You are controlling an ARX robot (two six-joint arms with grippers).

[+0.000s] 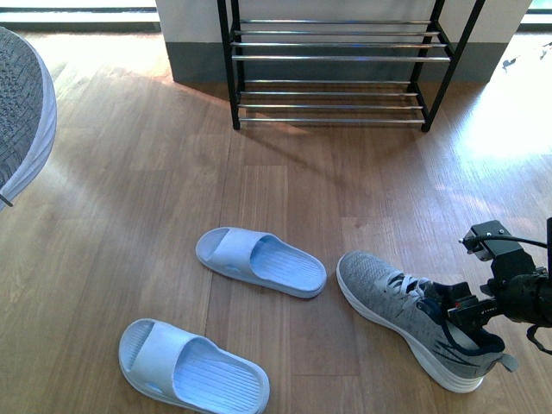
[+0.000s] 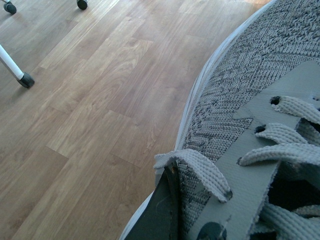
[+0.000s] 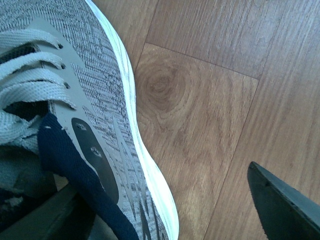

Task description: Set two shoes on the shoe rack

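Note:
One grey sneaker (image 1: 21, 112) hangs in the air at the far left, toe and white sole showing. My left gripper (image 2: 200, 215) is shut on the grey sneaker (image 2: 240, 100) by its laced side, with one dark finger (image 2: 160, 215) against the outside. The other grey sneaker (image 1: 405, 310) lies on the floor at the right. My right gripper (image 1: 470, 310) is open at the side of its collar. One finger (image 3: 50, 215) sits inside the collar and the other finger (image 3: 285, 205) is outside over the floor. The shoe rack (image 1: 336, 60) stands at the back by the wall.
Two light-blue slides (image 1: 259, 261) (image 1: 191, 366) lie on the wooden floor left of the grounded sneaker. A white furniture leg with a black foot (image 2: 22, 80) shows in the left wrist view. Bare floor lies between the slides and the rack.

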